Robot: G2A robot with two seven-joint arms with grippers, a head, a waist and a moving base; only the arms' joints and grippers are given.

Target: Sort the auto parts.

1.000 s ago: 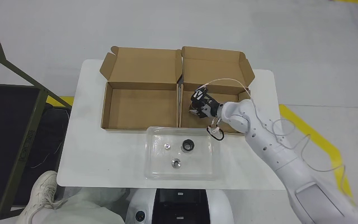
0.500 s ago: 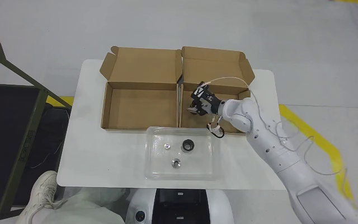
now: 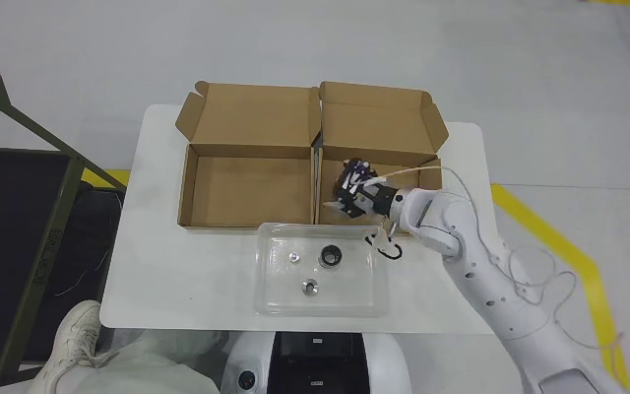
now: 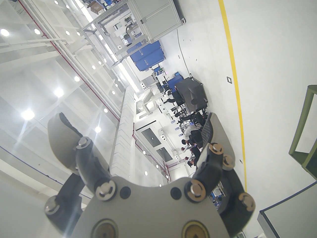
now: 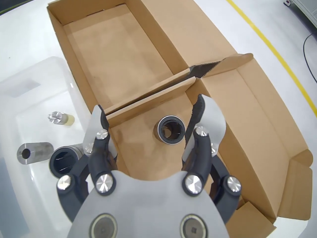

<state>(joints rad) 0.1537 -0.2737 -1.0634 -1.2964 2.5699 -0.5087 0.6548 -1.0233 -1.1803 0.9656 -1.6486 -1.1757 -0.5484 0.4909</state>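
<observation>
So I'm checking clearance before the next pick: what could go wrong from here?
The open right end effector hangs over a corner of the right box, so swinging toward the tray could catch a box wall. The sleeve and metal cylinder sit close together; reaching for one may knock the other.

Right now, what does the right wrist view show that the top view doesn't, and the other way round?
Right wrist: a black ring part lying on the floor of the right box, beneath the open right gripper. Top: the whole white table and the right arm stretched over that box. Both: the left box, the right box, and the clear tray holding three parts.
</observation>
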